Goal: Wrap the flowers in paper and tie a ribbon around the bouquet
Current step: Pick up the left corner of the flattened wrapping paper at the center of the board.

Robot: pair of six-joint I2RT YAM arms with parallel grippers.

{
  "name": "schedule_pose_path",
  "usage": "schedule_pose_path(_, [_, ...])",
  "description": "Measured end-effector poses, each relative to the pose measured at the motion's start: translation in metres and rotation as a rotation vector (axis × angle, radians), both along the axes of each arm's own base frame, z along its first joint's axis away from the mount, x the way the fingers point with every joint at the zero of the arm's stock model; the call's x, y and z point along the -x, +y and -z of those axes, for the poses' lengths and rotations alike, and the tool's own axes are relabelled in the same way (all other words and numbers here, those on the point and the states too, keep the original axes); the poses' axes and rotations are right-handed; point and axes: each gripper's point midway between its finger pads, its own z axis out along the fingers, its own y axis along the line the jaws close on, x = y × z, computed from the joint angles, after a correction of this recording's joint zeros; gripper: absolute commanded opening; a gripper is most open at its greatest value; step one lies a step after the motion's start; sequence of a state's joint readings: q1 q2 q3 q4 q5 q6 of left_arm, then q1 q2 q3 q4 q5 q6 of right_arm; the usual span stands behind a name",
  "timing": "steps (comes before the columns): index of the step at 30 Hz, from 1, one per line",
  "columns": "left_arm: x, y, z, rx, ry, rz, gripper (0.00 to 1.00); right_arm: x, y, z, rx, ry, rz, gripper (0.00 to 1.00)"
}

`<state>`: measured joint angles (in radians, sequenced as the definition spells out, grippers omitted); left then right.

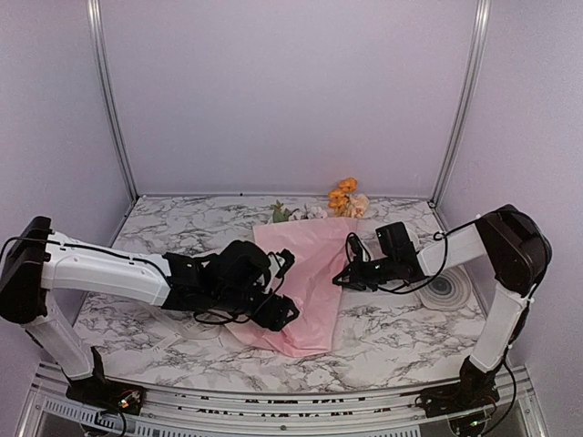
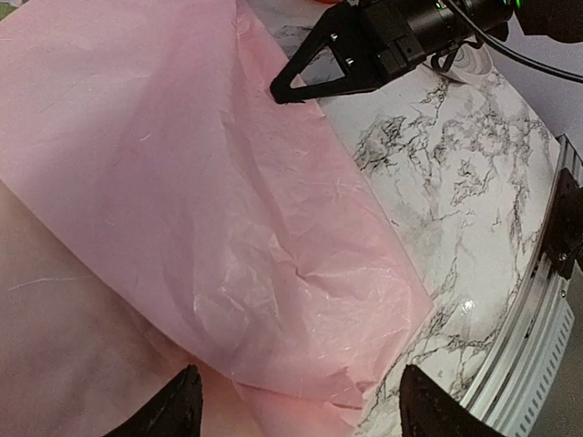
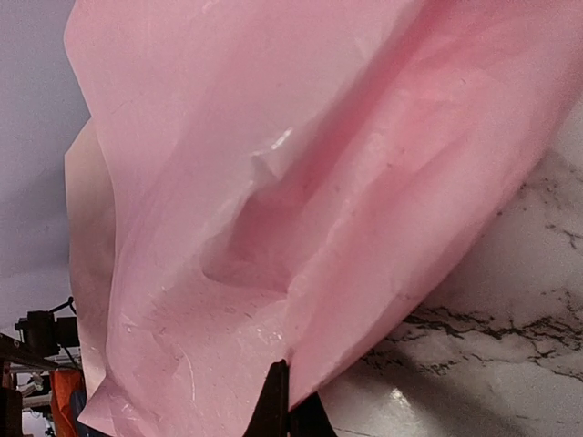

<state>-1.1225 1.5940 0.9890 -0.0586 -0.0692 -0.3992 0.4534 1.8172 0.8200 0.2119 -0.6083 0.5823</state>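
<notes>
Across the middle of the marble table point(image 1: 392, 332) lies one sheet of pink paper point(image 1: 310, 264), crinkled and folded over itself, with both grippers at it. Beyond the paper's far edge, one bunch of flowers point(image 1: 343, 200) pokes out, with orange and pale heads and a few green leaves beside them. The left gripper point(image 2: 301, 410) hangs over the paper's near left part, its two fingers point(image 2: 173, 408) standing well apart with nothing between them. The right gripper point(image 3: 288, 405) is at the paper's right edge, its two fingers pressed together and pinching that edge, and the sheet bulges up in a fold above them. To the right of the paper sits one round ringed disc point(image 1: 448, 289).
</notes>
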Motion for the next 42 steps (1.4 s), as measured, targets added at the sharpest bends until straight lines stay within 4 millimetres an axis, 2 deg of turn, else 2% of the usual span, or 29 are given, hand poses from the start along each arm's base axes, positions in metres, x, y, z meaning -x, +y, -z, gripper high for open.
schedule_pose_path(3, [-0.005,-0.019,0.016,-0.069,0.003,0.017,0.79,0.0,0.0,0.0,0.002,0.0,0.001,0.0])
schedule_pose_path(5, [-0.009,-0.022,0.034,-0.129,0.006,0.01,0.78,0.0,0.0,0.001,0.004,-0.001,0.003,0.0])
schedule_pose_path(11, [-0.007,0.004,0.094,-0.353,0.043,-0.001,0.77,0.001,-0.001,0.003,0.013,0.004,0.006,0.02])
schedule_pose_path(15, [-0.009,0.003,0.099,-0.389,0.039,-0.004,0.77,0.002,-0.005,0.005,0.041,0.01,0.013,0.19])
schedule_pose_path(18, [-0.009,0.004,0.099,-0.393,0.04,-0.004,0.77,0.005,-0.013,0.001,0.095,-0.003,0.02,0.26])
schedule_pose_path(20, [-0.009,0.004,0.099,-0.393,0.04,-0.004,0.77,0.003,-0.02,-0.013,0.134,-0.035,0.033,0.28])
schedule_pose_path(22, [-0.009,0.004,0.099,-0.394,0.04,-0.005,0.77,-0.001,-0.026,-0.037,0.17,-0.1,0.052,0.29])
schedule_pose_path(24, [-0.009,0.004,0.099,-0.394,0.04,-0.005,0.77,-0.004,-0.029,-0.068,0.199,-0.189,0.073,0.26])
schedule_pose_path(26, [-0.009,0.004,0.099,-0.394,0.039,-0.006,0.77,0.004,-0.021,-0.092,0.188,-0.253,0.057,0.21])
schedule_pose_path(28, [-0.009,0.004,0.099,-0.394,0.04,-0.006,0.77,0.022,-0.003,-0.103,0.136,-0.273,-0.005,0.17])
schedule_pose_path(30, [-0.009,0.004,0.099,-0.394,0.04,-0.006,0.77,0.049,0.023,-0.093,0.073,-0.236,-0.105,0.13])
schedule_pose_path(33, [-0.009,0.004,0.099,-0.393,0.04,-0.007,0.77,0.098,0.057,-0.043,0.057,-0.076,-0.269,0.08])
schedule_pose_path(36, [-0.01,0.004,0.099,-0.392,0.04,-0.01,0.77,0.133,0.072,-0.001,0.085,0.059,-0.366,0.06])
schedule_pose_path(38, [-0.01,0.005,0.099,-0.392,0.039,-0.013,0.77,0.144,0.073,0.014,0.101,0.115,-0.387,0.05])
schedule_pose_path(42, [-0.01,0.009,0.098,-0.398,0.036,-0.022,0.79,0.145,0.072,0.022,0.117,0.145,-0.385,0.04])
